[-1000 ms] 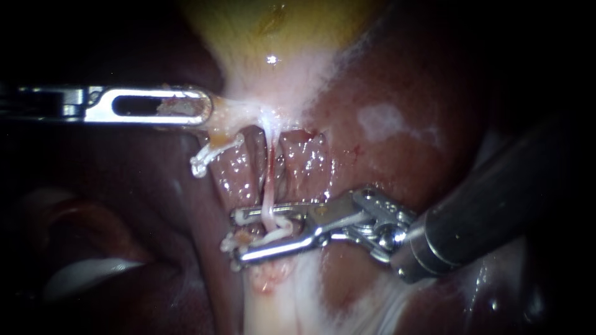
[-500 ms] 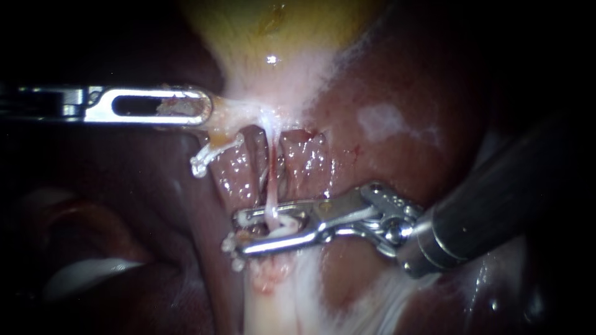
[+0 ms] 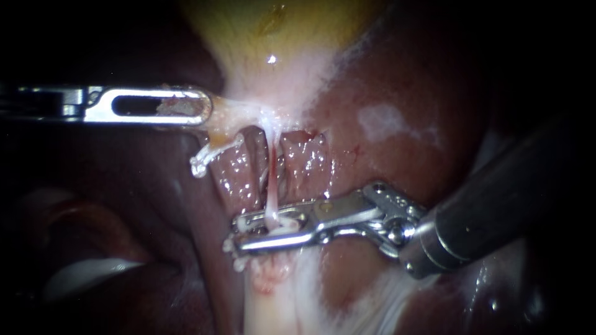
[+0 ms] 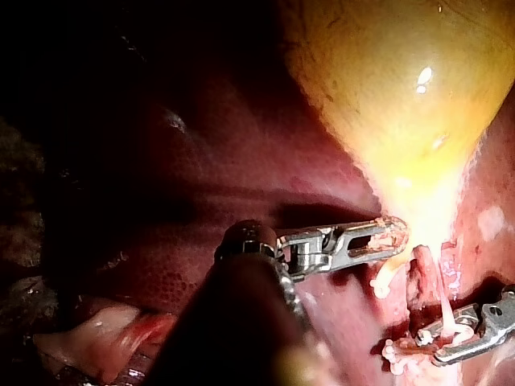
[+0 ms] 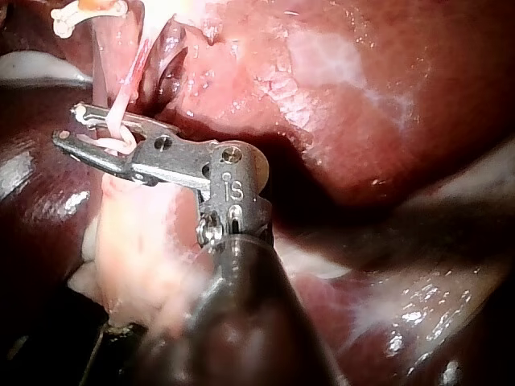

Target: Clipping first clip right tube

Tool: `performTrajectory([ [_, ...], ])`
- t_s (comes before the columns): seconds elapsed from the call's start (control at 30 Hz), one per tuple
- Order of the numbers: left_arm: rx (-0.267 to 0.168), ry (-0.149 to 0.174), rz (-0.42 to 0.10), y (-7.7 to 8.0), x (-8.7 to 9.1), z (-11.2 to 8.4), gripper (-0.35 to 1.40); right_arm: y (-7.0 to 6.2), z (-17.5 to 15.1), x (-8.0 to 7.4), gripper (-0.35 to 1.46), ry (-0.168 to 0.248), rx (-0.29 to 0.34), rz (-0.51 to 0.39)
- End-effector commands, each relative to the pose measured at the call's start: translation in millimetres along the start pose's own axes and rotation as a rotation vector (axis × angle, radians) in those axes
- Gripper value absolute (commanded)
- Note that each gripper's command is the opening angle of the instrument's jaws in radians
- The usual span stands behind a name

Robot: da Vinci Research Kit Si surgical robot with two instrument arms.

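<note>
A thin pale tube [image 3: 271,180] runs down from the yellow gallbladder's [image 3: 279,31] neck. My right instrument [image 3: 239,232] reaches in from the lower right; its jaws lie nearly together across the tube's lower end, pinching it with a white clip [image 3: 282,227] between them. The right wrist view shows the same grip, the tube [image 5: 121,104] crossing the right instrument's jaws [image 5: 68,125]. My left instrument [image 3: 208,108], with a slotted jaw, is shut on pale tissue at the gallbladder's neck. In the left wrist view it [image 4: 398,235] holds the tissue just below the gallbladder [image 4: 402,80].
Dark red liver [image 3: 385,124] surrounds the site. A closed white clip [image 3: 205,158] hangs beside the tube, below the left instrument's tip. Pale fatty tissue [image 3: 273,304] lies under the right instrument's jaws.
The right instrument's jaws have closed down on the tube, the gap between them narrowing. Its wrist has lifted slightly. The left instrument has not moved.
</note>
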Motion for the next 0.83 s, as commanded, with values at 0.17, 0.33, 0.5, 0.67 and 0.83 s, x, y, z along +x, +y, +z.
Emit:
performTrajectory([
  [0.17, 0.000, 0.000, 0.000, 0.0, 0.0, 0.0, -0.35, -0.1, -0.3, 0.2, -0.35, -0.002, 0.000, 0.036],
  [0.33, 0.000, 0.000, 0.000, 0.0, 0.0, 0.0, -0.35, -0.3, -0.7, 0.3, -0.35, -0.047, -0.013, 0.042],
  [0.5, 0.000, 0.000, 0.000, 0.0, 0.0, 0.0, -0.35, -0.3, -0.7, 0.3, -0.35, -0.047, -0.012, 0.041],
  [0.67, 0.000, 0.000, 0.000, 0.0, 0.0, 0.0, -0.35, -0.3, -0.7, 0.3, -0.35, -0.047, -0.012, 0.042],
  [0.83, 0.000, 0.000, 0.000, 0.0, 0.0, 0.0, -0.35, -0.2, -0.8, 0.4, -0.35, -0.047, -0.012, 0.042],
])
